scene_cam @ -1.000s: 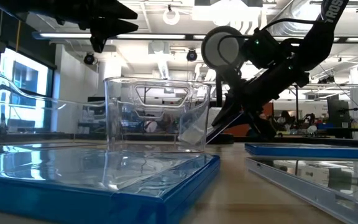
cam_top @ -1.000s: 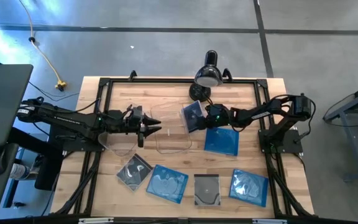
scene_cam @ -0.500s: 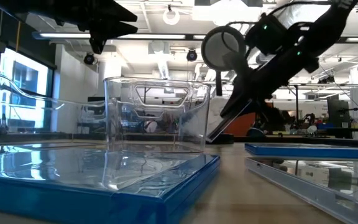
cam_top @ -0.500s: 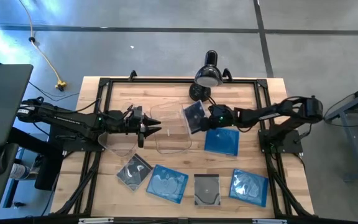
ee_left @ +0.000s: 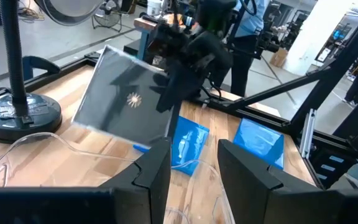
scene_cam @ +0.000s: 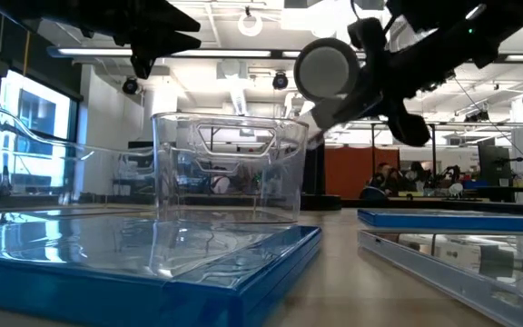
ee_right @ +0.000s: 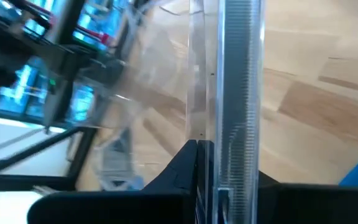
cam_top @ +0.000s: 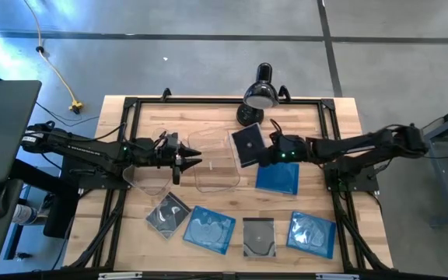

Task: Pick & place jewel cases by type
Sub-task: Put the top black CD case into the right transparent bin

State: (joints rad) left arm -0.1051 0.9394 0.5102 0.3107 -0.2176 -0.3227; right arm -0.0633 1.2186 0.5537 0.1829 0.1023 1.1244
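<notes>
The left gripper (cam_top: 194, 161) hovers over the left bin (cam_top: 148, 183), fingers apart and empty, likely waiting its turn. Right of it, the right gripper (cam_top: 261, 155) is clamped on a dark case (cam_top: 246, 145), held tilted above the counter (cam_top: 302, 128) beside the right bin (cam_top: 216, 180), probably for dropping in.

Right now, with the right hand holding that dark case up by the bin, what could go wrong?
The right hand pinches the dark jewel case only by one edge, so it might twist or slip. It hangs beside the clear bin, so it may catch the wall. The left hand hovers close by, a possible collision.
</notes>
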